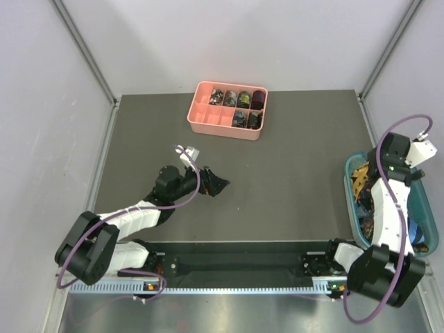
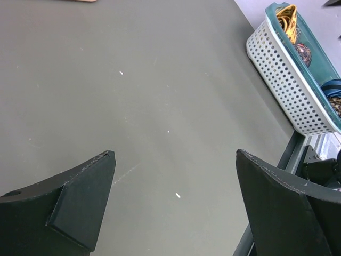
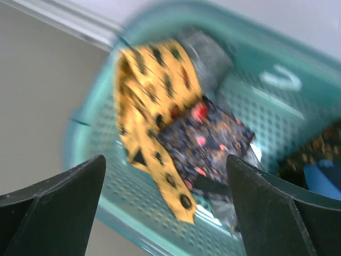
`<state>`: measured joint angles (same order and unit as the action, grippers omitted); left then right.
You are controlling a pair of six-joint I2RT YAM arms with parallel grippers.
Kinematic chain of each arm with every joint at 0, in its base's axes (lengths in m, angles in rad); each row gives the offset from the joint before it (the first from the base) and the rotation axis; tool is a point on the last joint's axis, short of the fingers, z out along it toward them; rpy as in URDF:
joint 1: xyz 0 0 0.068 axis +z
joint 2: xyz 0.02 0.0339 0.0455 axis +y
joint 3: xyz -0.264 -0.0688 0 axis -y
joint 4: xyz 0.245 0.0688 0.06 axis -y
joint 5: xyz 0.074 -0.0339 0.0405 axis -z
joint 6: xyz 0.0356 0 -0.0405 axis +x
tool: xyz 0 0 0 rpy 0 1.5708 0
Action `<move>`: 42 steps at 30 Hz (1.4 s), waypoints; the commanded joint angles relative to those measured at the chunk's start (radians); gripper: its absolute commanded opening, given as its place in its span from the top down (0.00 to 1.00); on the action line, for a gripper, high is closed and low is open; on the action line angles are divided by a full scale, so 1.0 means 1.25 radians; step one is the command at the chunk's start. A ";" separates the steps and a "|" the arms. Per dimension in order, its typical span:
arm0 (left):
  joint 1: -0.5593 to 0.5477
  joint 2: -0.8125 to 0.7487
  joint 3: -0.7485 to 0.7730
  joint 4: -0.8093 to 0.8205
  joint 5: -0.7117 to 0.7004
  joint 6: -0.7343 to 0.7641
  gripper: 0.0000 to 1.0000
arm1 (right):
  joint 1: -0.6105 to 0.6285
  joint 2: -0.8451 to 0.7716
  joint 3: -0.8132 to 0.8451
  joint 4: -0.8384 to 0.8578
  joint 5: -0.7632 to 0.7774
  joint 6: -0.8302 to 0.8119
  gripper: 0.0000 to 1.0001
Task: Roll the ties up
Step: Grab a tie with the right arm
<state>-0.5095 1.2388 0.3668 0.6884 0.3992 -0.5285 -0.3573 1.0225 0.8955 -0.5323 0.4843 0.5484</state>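
Note:
A golden-yellow tie (image 3: 154,122) with dark marks lies in the teal basket (image 3: 106,213), partly over a dark floral tie (image 3: 208,141). The right wrist view is blurred. My right gripper (image 3: 165,176) is open and empty, hovering above these ties. In the top view the right gripper (image 1: 388,163) is over the basket (image 1: 350,187). My left gripper (image 2: 176,165) is open and empty well above the bare dark mat; it shows in the top view (image 1: 216,185) near the middle. Several rolled ties (image 1: 236,98) sit in the pink tray (image 1: 205,118).
The basket (image 2: 287,69) stands at the mat's right edge, with a yellow tie (image 2: 287,18) and a blue one (image 2: 333,88) showing in the left wrist view. The tray is at the far middle. Grey walls enclose the table.

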 commanded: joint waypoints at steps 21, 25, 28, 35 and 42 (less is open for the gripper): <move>-0.031 -0.007 0.028 0.027 -0.008 0.026 0.01 | -0.075 0.390 0.192 0.028 -0.023 0.066 0.09; -0.032 -0.006 0.029 0.025 -0.010 0.031 0.01 | -0.103 0.475 0.192 0.075 -0.050 0.085 0.12; -0.033 -0.004 0.031 0.021 -0.009 0.034 0.01 | -0.103 0.522 0.217 0.063 -0.017 0.109 0.33; -0.042 -0.012 0.037 0.005 -0.015 0.051 0.01 | -0.020 0.434 0.241 0.017 0.174 0.085 1.00; -0.054 -0.031 0.039 -0.016 -0.032 0.068 0.01 | 0.137 0.260 0.241 -0.004 0.265 0.007 1.00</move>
<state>-0.5713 1.2354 0.3817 0.6617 0.3729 -0.4713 -0.2462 1.4704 1.1469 -0.5423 0.7189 0.6121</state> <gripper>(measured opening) 0.991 0.080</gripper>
